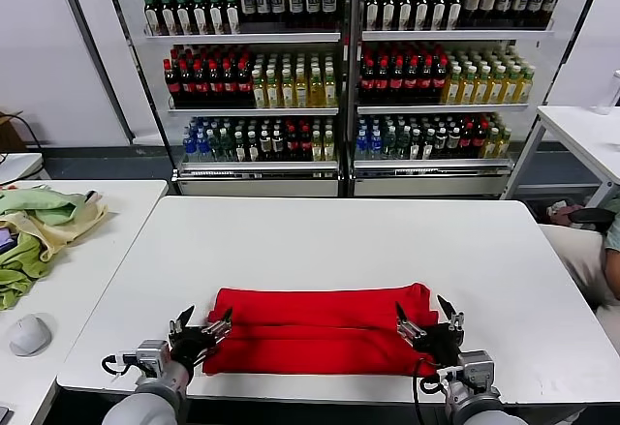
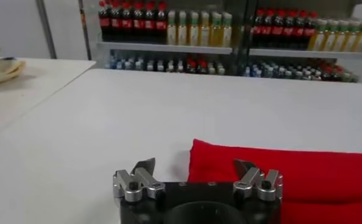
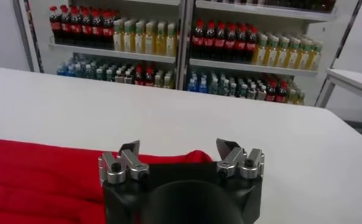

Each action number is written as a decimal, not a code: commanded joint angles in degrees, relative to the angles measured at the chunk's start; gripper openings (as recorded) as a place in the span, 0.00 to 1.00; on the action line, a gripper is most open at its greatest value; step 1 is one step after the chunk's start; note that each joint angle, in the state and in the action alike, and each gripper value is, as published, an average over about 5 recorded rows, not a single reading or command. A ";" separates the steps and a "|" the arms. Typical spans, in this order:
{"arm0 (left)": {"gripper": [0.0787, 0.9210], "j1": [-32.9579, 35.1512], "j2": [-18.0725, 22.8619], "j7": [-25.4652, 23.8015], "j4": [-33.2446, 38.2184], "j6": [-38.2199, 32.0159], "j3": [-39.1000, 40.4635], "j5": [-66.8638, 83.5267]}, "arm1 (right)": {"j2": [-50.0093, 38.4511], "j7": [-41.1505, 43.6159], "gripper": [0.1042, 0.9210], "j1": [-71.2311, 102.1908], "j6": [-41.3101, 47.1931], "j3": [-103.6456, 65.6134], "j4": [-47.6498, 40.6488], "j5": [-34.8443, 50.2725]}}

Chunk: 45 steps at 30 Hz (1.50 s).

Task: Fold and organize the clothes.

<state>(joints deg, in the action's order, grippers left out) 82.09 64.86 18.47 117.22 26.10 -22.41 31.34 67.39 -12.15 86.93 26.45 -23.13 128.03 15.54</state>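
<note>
The red T-shirt point(image 1: 320, 328) lies folded into a long strip across the near part of the white table point(image 1: 349, 241), plain side up. My left gripper point(image 1: 201, 325) is open at the strip's left end, jaws spread with one jaw over the cloth edge; it also shows in the left wrist view point(image 2: 195, 165) with the shirt point(image 2: 303, 179) just ahead. My right gripper point(image 1: 426, 318) is open at the strip's right end; in the right wrist view point(image 3: 178, 148) the shirt point(image 3: 47, 176) lies under and beside it. Neither gripper holds anything.
A side table on the left holds pale green and yellow cloths point(image 1: 39, 227) and a white mouse point(image 1: 29, 333). Drink shelves point(image 1: 349, 67) stand behind the table. Another white table point(image 1: 581, 130) and a seated person point(image 1: 596, 251) are at the right.
</note>
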 commanded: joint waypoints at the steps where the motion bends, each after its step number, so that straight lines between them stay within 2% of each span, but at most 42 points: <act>1: 0.88 -0.33 3.81 6.11 -2.13 -0.56 4.37 -3.19 | 0.13 -0.01 0.88 -0.06 -0.22 0.54 0.10 -0.95; 3: 0.87 -0.16 3.79 6.07 -2.24 -0.88 4.28 -2.69 | 0.11 0.00 0.88 -0.03 -0.22 0.58 0.01 -1.07; 6: 0.80 0.27 3.63 5.99 -2.30 -1.09 4.29 -1.79 | 0.17 0.00 0.88 0.03 -0.25 0.62 -0.22 -1.22; 14: 0.53 0.74 4.30 5.04 -2.92 -1.70 4.59 -0.23 | 0.40 -0.01 0.88 0.30 -0.26 0.81 -0.30 -1.54; 23: 0.22 -0.11 5.40 4.08 -2.86 -2.45 5.60 -6.07 | 0.59 -0.05 0.88 0.54 -0.66 0.57 -0.42 -1.67; 28: 0.07 -0.54 5.29 3.92 -0.34 -2.74 5.64 -9.34 | 0.55 -0.07 0.88 0.28 -0.83 0.64 -0.60 -1.74; 31: 0.04 -0.65 4.00 4.66 2.26 -1.78 3.32 -15.59 | 0.33 -0.08 0.88 -0.08 -0.79 0.69 -0.41 -1.74; 36: 0.04 1.06 -2.29 7.73 4.93 2.16 -6.30 -21.37 | -0.09 -0.08 0.88 -0.64 -0.78 0.37 -0.02 -1.67; 41: 0.04 4.06 -9.47 8.46 0.42 2.92 -20.67 -17.27 | -0.28 -0.06 0.88 -1.64 -0.78 0.32 -0.19 -1.58; 45: 0.04 4.19 -11.96 8.32 -0.52 5.42 -26.99 -14.07 | -0.34 -0.03 0.88 -2.22 -0.75 0.26 -0.33 -1.53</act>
<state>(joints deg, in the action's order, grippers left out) 84.13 62.42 25.22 118.23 27.32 -29.38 17.07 67.10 -12.19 85.42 25.65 -22.80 127.79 13.98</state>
